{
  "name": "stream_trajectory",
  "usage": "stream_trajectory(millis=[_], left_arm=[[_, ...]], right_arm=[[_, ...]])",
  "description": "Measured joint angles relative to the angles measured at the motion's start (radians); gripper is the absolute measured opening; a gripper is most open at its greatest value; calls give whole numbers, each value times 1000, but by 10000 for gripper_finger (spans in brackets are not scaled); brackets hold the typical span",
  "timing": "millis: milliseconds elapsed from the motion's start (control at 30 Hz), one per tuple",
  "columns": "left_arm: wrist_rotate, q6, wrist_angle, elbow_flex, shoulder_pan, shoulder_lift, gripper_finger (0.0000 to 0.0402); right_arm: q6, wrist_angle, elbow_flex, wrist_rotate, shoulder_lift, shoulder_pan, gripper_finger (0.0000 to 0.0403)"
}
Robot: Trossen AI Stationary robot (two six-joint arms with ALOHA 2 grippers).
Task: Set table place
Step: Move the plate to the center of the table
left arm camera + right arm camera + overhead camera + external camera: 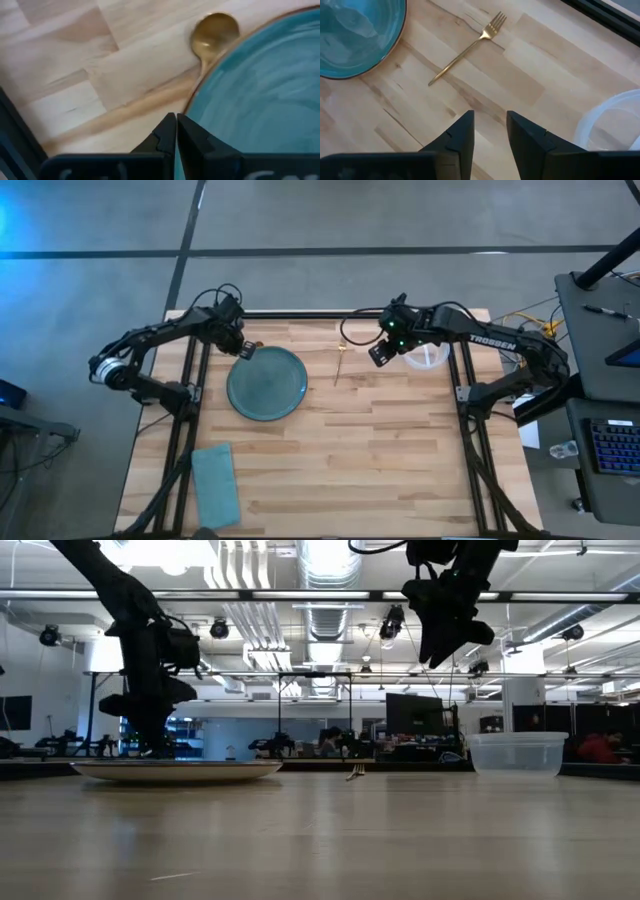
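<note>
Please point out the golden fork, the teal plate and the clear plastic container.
Golden metal fork (pixel 465 50): right wrist view, middle of handle.
Round teal plate (pixel 267 383): high view, centre.
Clear plastic container (pixel 517 753): low view, side wall.

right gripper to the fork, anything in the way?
Nothing visible. The right gripper hangs open above bare table, and the gold fork lies ahead of it with only wood between. The teal plate and the clear container sit off to either side.

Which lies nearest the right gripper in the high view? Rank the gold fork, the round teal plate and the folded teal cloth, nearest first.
From the right gripper:
1. Gold fork, just to its left on the table.
2. Round teal plate, farther left, by the left gripper.
3. Folded teal cloth, far at the near-left corner.
</note>
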Motion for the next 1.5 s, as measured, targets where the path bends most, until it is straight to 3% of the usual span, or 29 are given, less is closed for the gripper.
stream_trajectory(millis=[633,833,1233,1500], left_arm=[[-43,29,41,3,1,138,0],[18,12,40,0,-27,146,0],[126,-155,51,0,-259,116,0],[135,-317,185,0,-452,116,0]], right_arm=[[13,10,-4,16,0,5,68],[14,13,-4,16,0,4,66],[13,11,-5,45,0,4,69],[13,4,-5,44,1,4,70]])
